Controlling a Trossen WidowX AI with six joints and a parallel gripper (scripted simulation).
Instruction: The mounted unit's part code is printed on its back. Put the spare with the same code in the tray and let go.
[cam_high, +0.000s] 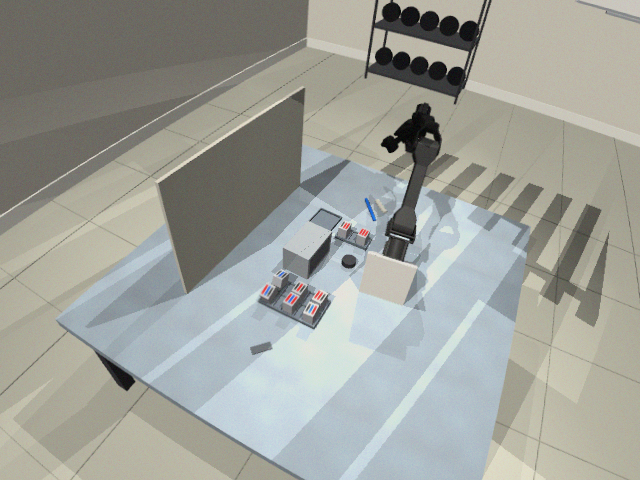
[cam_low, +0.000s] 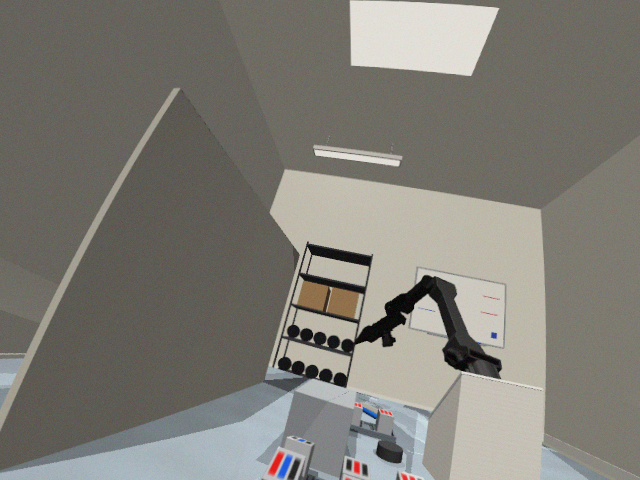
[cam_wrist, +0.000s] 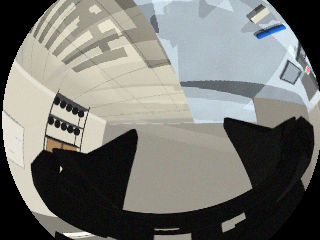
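Observation:
My gripper (cam_high: 388, 144) (cam_low: 357, 341) (cam_wrist: 182, 127) is open and empty, raised beyond the far side of the table and pointing toward the tall panel. The dark-rimmed tray (cam_high: 331, 211) (cam_wrist: 284, 69) lies behind the grey housing (cam_high: 305, 246) (cam_low: 317, 423) and looks empty. No mounted unit or code on its back can be made out; the housing's opening is dark. Several striped blocks stand on the front rack (cam_high: 279, 311), including a red-blue-black one (cam_high: 267, 291) (cam_low: 283, 465). Two red-striped blocks (cam_high: 345, 228) (cam_high: 363, 236) stand on the small back rack (cam_high: 353, 241).
A tall panel (cam_high: 237, 191) (cam_low: 155, 289) stands on the left. A pale upright block (cam_high: 387, 279) (cam_low: 496, 428) stands by the arm's base. A black puck (cam_high: 348, 261) (cam_low: 389, 452), blue stick (cam_high: 370, 209) (cam_wrist: 270, 31), beige piece (cam_high: 381, 206) (cam_wrist: 259, 14) and grey bar (cam_high: 261, 348) lie around.

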